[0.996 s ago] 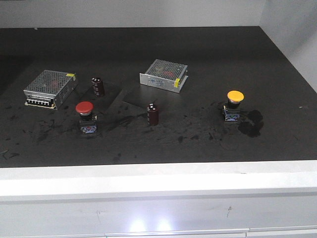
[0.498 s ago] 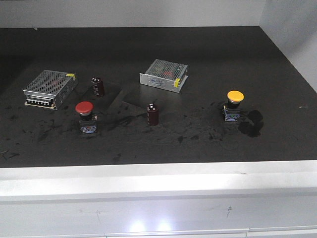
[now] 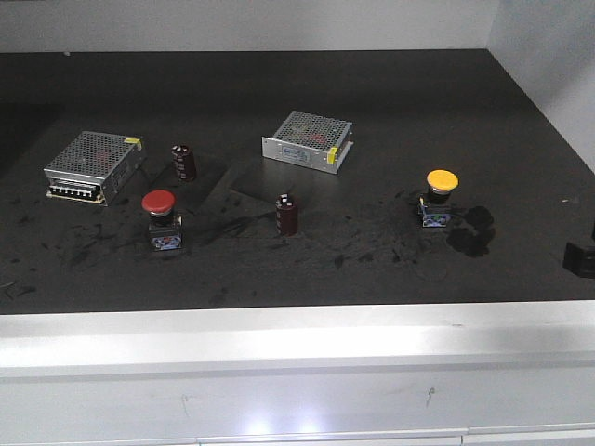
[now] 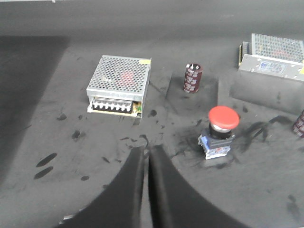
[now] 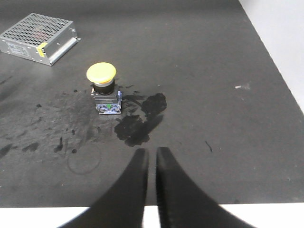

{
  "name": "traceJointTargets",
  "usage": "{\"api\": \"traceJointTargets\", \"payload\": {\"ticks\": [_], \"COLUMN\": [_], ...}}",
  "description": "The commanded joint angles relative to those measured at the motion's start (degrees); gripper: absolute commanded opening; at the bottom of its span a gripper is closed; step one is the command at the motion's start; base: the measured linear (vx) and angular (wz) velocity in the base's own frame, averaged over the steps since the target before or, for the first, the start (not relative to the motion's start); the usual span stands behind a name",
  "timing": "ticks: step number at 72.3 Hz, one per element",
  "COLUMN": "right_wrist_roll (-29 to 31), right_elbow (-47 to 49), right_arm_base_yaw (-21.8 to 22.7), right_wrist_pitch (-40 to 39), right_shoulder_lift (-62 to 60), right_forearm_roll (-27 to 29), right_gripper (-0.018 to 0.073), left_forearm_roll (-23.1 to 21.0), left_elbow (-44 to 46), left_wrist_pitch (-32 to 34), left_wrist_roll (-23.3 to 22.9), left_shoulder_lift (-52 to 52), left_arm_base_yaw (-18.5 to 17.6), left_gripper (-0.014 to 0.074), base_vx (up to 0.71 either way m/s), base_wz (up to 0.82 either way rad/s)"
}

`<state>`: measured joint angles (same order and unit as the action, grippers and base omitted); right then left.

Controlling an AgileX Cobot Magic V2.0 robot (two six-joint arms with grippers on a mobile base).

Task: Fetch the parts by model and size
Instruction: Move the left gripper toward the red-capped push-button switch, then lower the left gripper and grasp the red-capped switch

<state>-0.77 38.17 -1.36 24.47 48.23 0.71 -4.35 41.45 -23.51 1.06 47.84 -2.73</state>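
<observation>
Switch w/ yellow cap [image 5: 103,90] up-left of right end effector [image 5: 152,152], jaws slightly open.

We count six things on the worktop [image 3: 390,88], in three pairs.
Two switches: the red switch [image 3: 160,219] and the yellow switch [image 3: 439,196]. Two mesh boxes: left box [image 3: 95,165], middle box [image 3: 308,140]. Two capacitors: left capacitor [image 3: 184,162], middle capacitor [image 3: 287,215].

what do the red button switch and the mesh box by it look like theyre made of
Red mushroom-cap push-button switch: the cap looks like smooth moulded plastic, evenly coloured with a dull sheen; the dark blocky base is probably plastic too.
Silver perforated box: seems sheet metal with a bare grey finish, judging by its rows of punched holes and crisp folded edges.
</observation>
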Motion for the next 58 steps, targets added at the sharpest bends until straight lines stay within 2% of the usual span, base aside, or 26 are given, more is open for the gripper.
{"api": "traceJointTargets", "payload": {"ticks": [1, 12, 25, 32, 36, 42, 58], "right_wrist_roll": [3.17, 3.64, 2.93, 3.02, 3.02, 3.02, 3.02], "right_elbow": [2.06, 2.11, 2.11, 2.11, 2.11, 2.11, 2.11], "right_arm_base_yaw": [-1.16, -5.90, -5.86, -5.92, -5.92, -5.92, -5.92], "right_wrist_pitch": [-4.44, -5.22, -5.49, -6.68, -7.29, -7.72, -8.15], "right_shoulder_lift": [0.53, 2.37, 4.26, 4.25, 4.25, 4.25, 4.25], "right_forearm_roll": [1.03, 1.03, 0.84, 0.84, 0.70, 0.70, 0.70], "right_gripper": [0.0139, 0.0323, 0.0504, 0.0540, 0.0543, 0.0542, 0.0542], "left_forearm_roll": [-0.72, -0.72, -0.72, -0.71, -0.71, -0.78, -2.44], "left_elbow": [1.97, 1.97, 1.97, 2.50, 4.10, 8.08, 24.23], "left_wrist_pitch": [3.59, 3.33, 2.89, 2.44, 0.60, -4.19, -17.62], "left_wrist_roll": [-0.49, -0.49, -0.49, -0.28, 1.49, 4.35, 4.53], "left_shoulder_lift": [-0.12, -0.12, -0.12, 0.18, 1.09, 3.50, 16.17], "left_arm_base_yaw": [-0.59, -0.59, -0.59, -1.18, -2.17, -4.05, -8.69], "left_gripper": [0.0090, 0.0220, 0.0422, 0.0506, 0.0542, 0.0562, 0.0563], "base_vx": [0.00, 0.00, 0.00, 0.00, 0.00, 0.00, 0.00], "base_wz": [0.00, 0.00, 0.00, 0.00, 0.00, 0.00, 0.00]}}
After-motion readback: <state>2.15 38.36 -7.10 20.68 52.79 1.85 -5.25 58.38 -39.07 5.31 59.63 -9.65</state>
